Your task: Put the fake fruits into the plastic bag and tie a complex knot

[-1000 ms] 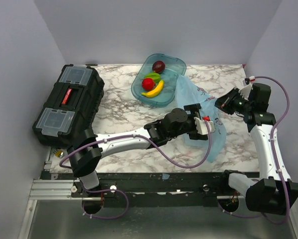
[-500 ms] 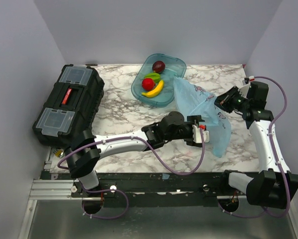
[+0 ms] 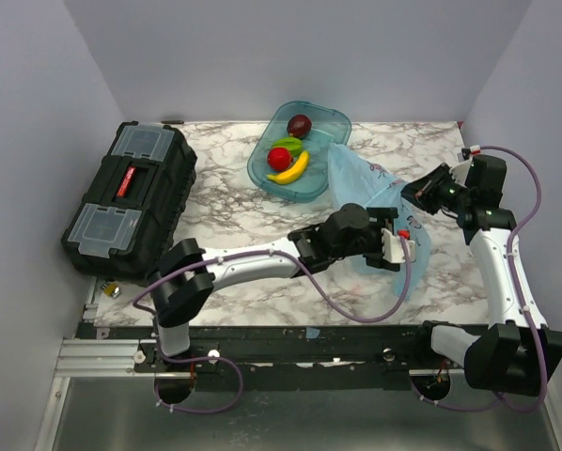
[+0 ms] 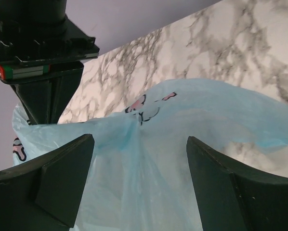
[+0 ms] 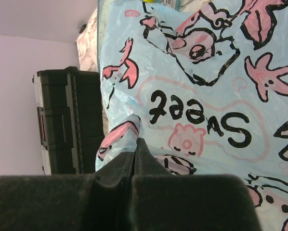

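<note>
**Step in hand:** opening the bag. No fruit is loaded yet.

**Bag:** The thin, light-blue translucent plastic bag [image 3: 361,178] with a pink-and-white cartoon print hangs from the right end effector above the marbled surface [image 3: 234,202], right of centre.

**End effectors:** The right end effector [image 5: 136,153] has its fingers pressed together on a pinched fold of the film. The left end effector [image 4: 139,185] stands with fingers apart. Film lies between them but is not clamped.

**Fruits:** The yellow plastic banana [image 3: 290,169], bright red round fruit [image 3: 279,157], dark maroon round fruit [image 3: 299,124] and green piece [image 3: 288,144] all sit in the clear teal oval tray [image 3: 319,106], just behind the bag.

**Next move, in my judgement:** the left fingers should close on one layer only, opposite the right's hold, so the mouth can be drawn apart. Catching both layers would keep it sealed.

**Surroundings:** The black hard-plastic toolbox [image 3: 131,197] sits at the left, well apart — no obstruction. The left arm's purple cable [image 3: 356,315] loops near the bag's near edge — a possible snag.
</note>
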Motion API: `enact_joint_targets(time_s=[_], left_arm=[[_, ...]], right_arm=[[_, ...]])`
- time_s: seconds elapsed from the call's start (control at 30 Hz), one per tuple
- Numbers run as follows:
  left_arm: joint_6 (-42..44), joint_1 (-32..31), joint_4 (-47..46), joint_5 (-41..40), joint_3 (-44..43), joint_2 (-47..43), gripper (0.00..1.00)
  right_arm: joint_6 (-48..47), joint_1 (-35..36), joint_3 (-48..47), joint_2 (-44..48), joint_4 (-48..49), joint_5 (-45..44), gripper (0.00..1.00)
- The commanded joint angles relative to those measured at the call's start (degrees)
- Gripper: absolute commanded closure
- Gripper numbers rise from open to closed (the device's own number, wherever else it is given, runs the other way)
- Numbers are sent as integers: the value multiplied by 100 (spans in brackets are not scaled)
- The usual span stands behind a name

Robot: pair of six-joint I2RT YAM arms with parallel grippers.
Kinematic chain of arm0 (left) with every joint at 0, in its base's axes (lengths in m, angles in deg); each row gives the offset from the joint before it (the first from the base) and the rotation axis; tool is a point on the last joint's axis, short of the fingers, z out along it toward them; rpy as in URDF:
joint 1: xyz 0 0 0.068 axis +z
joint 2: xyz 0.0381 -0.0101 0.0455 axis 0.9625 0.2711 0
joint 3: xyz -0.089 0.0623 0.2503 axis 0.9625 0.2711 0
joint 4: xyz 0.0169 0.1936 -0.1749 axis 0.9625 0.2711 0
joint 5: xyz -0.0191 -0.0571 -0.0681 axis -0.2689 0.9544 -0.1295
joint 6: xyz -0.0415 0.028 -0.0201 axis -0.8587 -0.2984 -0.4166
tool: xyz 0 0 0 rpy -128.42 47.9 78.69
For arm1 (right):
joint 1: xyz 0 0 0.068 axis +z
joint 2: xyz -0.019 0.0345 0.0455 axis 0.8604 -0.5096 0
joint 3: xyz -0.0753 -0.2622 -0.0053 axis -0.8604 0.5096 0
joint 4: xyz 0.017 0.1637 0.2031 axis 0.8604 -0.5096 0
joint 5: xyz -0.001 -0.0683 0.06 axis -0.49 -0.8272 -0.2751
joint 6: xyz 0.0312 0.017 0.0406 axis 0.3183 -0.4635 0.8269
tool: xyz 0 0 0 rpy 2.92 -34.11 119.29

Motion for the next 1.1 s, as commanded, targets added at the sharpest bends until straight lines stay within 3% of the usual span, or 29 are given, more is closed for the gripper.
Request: enact_joint_targets(time_s=[0.0, 0.4, 0.6, 0.67, 0.8, 0.9, 0.93, 1.07], left_arm=[[307, 98, 365, -1090, -614, 540, 18], [139, 277, 1160, -1156, -934, 1025, 30], [315, 438, 1578, -1215, -1095, 1259, 22], [356, 476, 1722, -1153, -1099, 1231, 25], [166, 568, 1933, -86, -824, 644, 62], [-277, 778, 2083, 1347, -515, -119, 95], [-524, 887, 2104, 1762, -469, -334, 100], [-1888, 1547, 2070, 3078, -583, -624, 100]], right_arm=[[-69, -4, -158, 49, -276, 49, 99], [-170, 1, -262, 113, -677, -32, 99], [-161, -2, -372, 77, -699, -1, 99], [-161, -2, -348, 61, -678, -3, 99], [-340, -2, -266, 102, -655, -80, 99], [-1272, -6, -297, 158, -869, -273, 99], [-1673, 1, -294, 195, -969, -396, 99], [-3725, -8, -144, 446, -1331, -885, 99]])
